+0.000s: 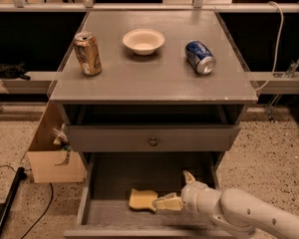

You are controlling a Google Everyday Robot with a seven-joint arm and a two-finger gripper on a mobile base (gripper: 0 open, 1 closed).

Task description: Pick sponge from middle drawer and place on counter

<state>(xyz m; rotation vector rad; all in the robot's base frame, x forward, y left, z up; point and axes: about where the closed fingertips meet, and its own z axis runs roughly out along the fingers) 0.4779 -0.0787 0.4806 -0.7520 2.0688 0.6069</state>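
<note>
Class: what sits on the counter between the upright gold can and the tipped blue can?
The camera view shows a white bowl there. The gripper is low in the middle drawer, beside the sponge.

The gripper [172, 189] sits low in the frame, right of centre: two stubby pale-yellow fingers [169, 202], spread apart, on a rounded white wrist. Behind it, a thick, smooth off-white arm [249, 215] of rounded segments reaches the lower right corner.
</note>
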